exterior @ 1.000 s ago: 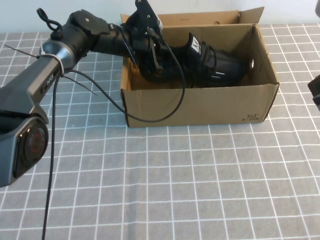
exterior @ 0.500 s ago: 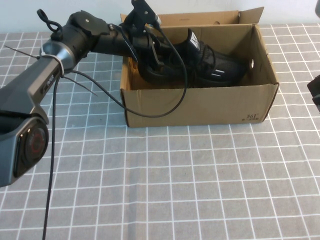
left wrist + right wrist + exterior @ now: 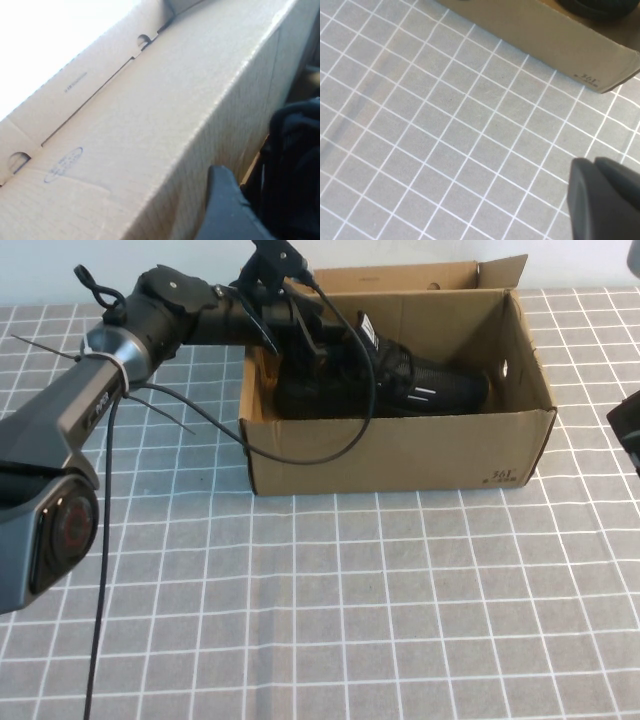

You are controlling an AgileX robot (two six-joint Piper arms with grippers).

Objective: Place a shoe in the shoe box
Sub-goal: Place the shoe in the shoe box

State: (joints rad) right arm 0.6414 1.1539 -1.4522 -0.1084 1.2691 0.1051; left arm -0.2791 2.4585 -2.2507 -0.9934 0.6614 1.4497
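My left hand [image 3: 300,345] is up at the shoe box's rim, mostly masked by my wrist and a cable, so its fingers can't be made out. The front wall hides the lower side of the shoe [image 3: 400,385]. My right hand [image 3: 607,202] is cut by the frame edge; from above only a dark sliver shows. Box corner print too small to read.

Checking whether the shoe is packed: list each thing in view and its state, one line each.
shoe: lying inside the box, toe toward the robot's right.
box: open, flap lid folded up at the back.
left gripper: at the box's rim, over the shoe's heel end.
right gripper: shut, parked above the checked tablecloth, right of the box.
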